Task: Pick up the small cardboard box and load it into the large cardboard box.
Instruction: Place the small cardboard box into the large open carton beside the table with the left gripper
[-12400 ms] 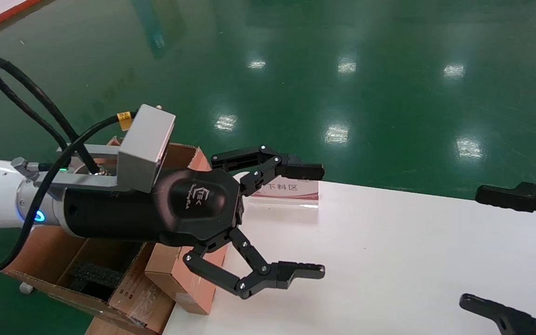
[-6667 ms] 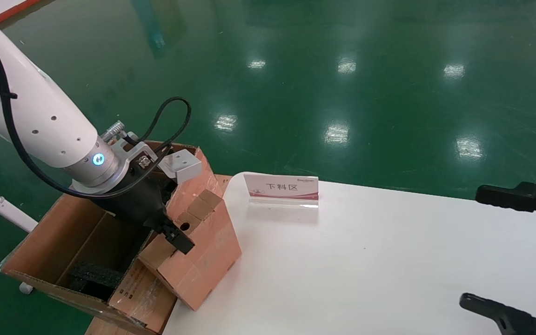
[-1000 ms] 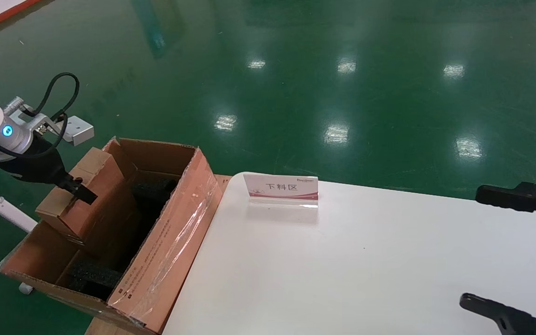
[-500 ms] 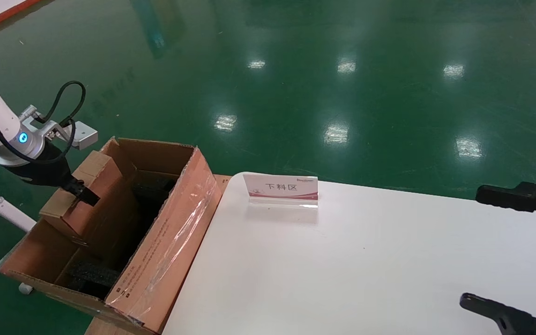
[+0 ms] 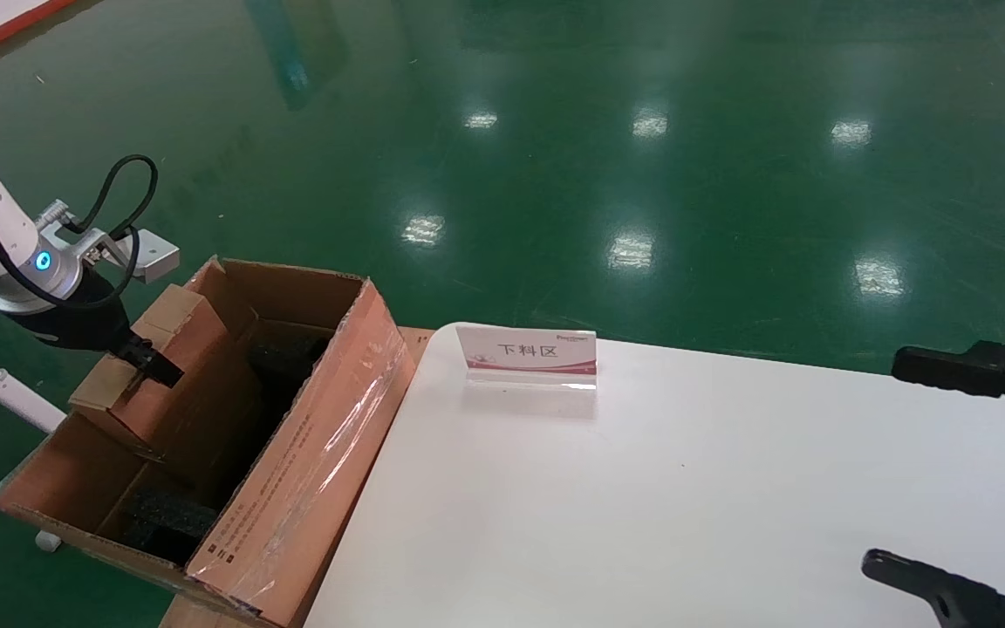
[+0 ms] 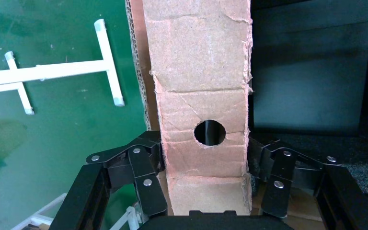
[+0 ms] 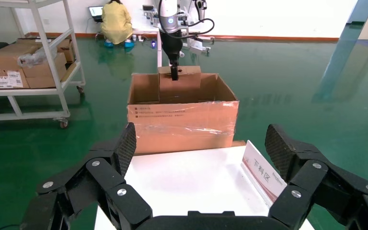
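**Small cardboard box held inside the large carton**

Small cardboard box (image 5: 173, 371) is gripped by the left gripper (image 5: 138, 359) and is held tilted over the far left wall of the large cardboard box (image 5: 311, 471), with its lower part inside the carton's opening. In the left wrist view the fingers (image 6: 143, 167) are seen clamped against both broad sides of the small box, whose face with a round hole (image 6: 209, 132) is turned toward the camera. Black foam (image 5: 158, 515) is seen at the bottom of the large carton, and more of it at the far end. The large carton stands on the floor side, pressed against the left edge of the white table (image 5: 686, 488); clear tape and small print are carried on its near wall. A small sign with dark characters (image 5: 530, 351) stands on the table near the carton's far corner. The right gripper (image 5: 965, 471) is parked at the table's right edge, its fingers spread wide apart with nothing between them.
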Controlling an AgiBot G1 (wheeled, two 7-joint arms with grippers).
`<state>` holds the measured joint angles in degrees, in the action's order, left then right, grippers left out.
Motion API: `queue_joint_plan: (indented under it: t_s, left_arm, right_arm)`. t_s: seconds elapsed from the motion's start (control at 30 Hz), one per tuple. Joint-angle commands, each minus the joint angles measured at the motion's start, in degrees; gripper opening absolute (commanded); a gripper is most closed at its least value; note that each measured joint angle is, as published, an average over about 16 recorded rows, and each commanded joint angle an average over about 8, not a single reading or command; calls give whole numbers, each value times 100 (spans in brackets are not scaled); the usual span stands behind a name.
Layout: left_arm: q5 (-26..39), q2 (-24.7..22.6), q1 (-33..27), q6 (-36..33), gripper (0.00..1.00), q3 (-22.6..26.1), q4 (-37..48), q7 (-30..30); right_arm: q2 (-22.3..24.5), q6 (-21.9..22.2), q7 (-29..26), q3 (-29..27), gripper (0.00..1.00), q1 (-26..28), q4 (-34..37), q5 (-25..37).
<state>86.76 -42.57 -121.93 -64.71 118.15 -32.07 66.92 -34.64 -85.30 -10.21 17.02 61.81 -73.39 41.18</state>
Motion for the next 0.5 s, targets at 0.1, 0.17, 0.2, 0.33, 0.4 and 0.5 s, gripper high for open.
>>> queue_joint_plan:
  t_s: [0.1, 0.17, 0.2, 0.33, 0.4, 0.5]
  left_arm:
    - [1, 6, -10, -1, 100, 4, -13, 0]
    - [2, 7, -14, -2, 100, 5, -18, 0]
    - [3, 8, -16, -3, 100, 6, -21, 0]
    - [5, 10, -22, -7, 100, 6, -30, 1]
    - [7, 11, -24, -9, 100, 6, -33, 1]
    - [11, 12, -27, -10, 100, 6, -37, 1]
  right_arm:
    - [0, 0, 0, 0, 100, 0, 0, 0]
    - [0, 0, 0, 0, 100, 0, 0, 0]
    - [0, 0, 0, 0, 100, 0, 0, 0]
    - [0, 0, -1, -2, 100, 0, 0, 0]
    - [0, 0, -1, -2, 100, 0, 0, 0]
    - [0, 0, -1, -3, 100, 0, 0, 0]
